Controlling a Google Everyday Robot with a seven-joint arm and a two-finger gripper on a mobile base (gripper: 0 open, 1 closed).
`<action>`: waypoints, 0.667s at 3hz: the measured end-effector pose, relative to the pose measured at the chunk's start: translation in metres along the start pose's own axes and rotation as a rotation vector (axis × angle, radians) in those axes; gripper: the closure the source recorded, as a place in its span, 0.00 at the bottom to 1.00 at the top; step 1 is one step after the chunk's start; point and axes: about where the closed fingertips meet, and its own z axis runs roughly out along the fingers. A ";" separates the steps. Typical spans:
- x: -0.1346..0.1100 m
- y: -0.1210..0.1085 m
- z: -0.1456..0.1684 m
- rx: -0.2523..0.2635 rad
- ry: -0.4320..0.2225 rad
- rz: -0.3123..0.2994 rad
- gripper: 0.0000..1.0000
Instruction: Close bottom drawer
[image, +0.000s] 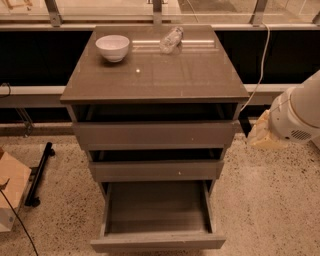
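Note:
The bottom drawer (157, 241) of the grey-brown cabinet (155, 75) is pulled far out, and its grey box interior is empty. The middle drawer (155, 170), with a pale dot on its front, and the wider top drawer (155, 134) are each pulled out a little. My gripper (254, 134) is at the end of the white arm (300, 115), to the right of the cabinet. It is low down, close to the floor.
A white bowl (112, 47) and a clear plastic bottle (171, 40) lying on its side rest on the cabinet top. A white cable (260, 75) hangs behind the right corner. A cardboard box (10, 197) and a black stand (37, 175) are on the speckled floor at the left.

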 end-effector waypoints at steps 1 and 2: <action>0.001 0.023 0.033 -0.045 -0.029 0.008 1.00; 0.004 0.047 0.076 -0.074 -0.050 0.011 1.00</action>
